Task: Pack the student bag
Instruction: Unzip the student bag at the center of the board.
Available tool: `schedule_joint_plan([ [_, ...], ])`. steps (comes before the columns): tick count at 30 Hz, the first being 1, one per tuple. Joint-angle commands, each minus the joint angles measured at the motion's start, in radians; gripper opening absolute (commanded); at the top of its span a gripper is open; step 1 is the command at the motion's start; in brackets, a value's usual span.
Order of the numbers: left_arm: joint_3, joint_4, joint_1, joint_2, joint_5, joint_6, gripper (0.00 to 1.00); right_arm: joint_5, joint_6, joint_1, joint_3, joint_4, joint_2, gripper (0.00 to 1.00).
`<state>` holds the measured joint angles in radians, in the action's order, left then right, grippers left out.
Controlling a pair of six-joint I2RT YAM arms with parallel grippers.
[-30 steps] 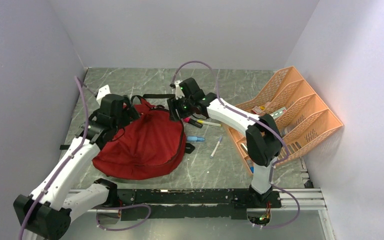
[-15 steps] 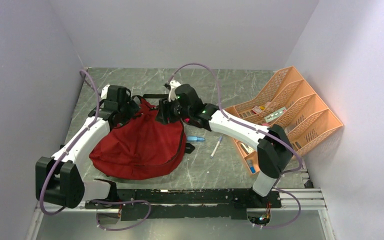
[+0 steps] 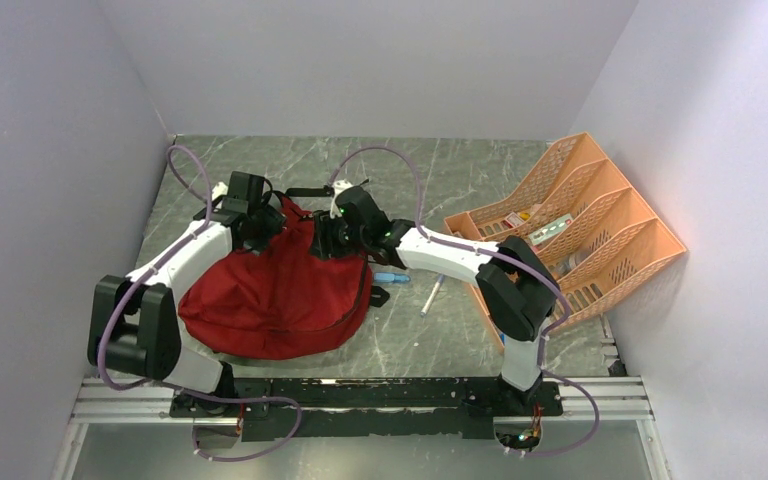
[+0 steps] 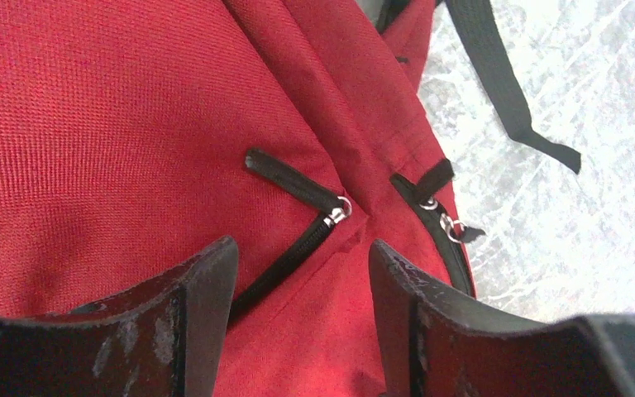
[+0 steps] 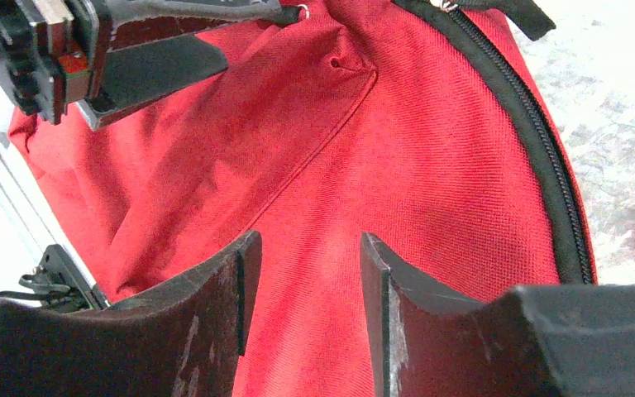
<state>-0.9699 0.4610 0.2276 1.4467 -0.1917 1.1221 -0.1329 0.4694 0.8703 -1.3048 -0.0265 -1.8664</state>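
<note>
Now that both arms have closed in on its far end, the student bag (image 3: 280, 295) lies flat, left of centre on the table (image 3: 460, 340). The left gripper (image 4: 302, 265) straddles a zipper pull (image 4: 336, 213), jaws parted. The right gripper (image 5: 306, 248) is parted and empty over the red fabric. Judgement: unzipping is next and nothing is packed; a pen (image 3: 432, 295) lies outside. Long axis runs near-to-far, top end far.

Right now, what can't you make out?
- Bag opening: top view, the left gripper and right gripper cover its far end; wrist views show mostly outer fabric.
- Organiser contents: top view, too small.
- Blue item by the bag: top view, too small to identify.
- Whether the left gripper touches fabric: left wrist view, no depth cue.
</note>
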Motion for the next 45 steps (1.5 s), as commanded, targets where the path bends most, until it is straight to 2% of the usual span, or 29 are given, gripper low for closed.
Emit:
schedule_joint_plan([
  [1,-0.022,-0.032,-0.015,0.045,-0.026,0.037,0.65,0.053,-0.024,0.009,0.019,0.03,-0.006,0.5],
  [7,-0.009,-0.052,-0.017,0.096,-0.026,0.051,0.67,0.067,-0.038,0.011,0.036,0.0,0.002,0.5],
  [11,-0.017,-0.066,-0.022,0.127,-0.041,0.047,0.64,0.064,-0.041,0.015,0.035,-0.006,0.003,0.5],
  [18,-0.04,-0.075,-0.022,0.172,-0.063,0.024,0.41,0.071,-0.048,0.022,0.042,-0.013,0.008,0.49],
  [27,-0.047,-0.055,-0.026,0.138,-0.148,-0.016,0.05,0.078,-0.057,0.031,0.038,-0.023,0.009,0.48],
  [39,-0.01,-0.072,-0.028,-0.019,-0.141,-0.238,0.05,0.09,-0.063,0.033,0.015,-0.03,-0.004,0.48],
  [45,0.06,-0.055,-0.028,-0.122,-0.095,-0.274,0.05,0.094,-0.065,0.033,-0.008,-0.031,-0.008,0.49],
])
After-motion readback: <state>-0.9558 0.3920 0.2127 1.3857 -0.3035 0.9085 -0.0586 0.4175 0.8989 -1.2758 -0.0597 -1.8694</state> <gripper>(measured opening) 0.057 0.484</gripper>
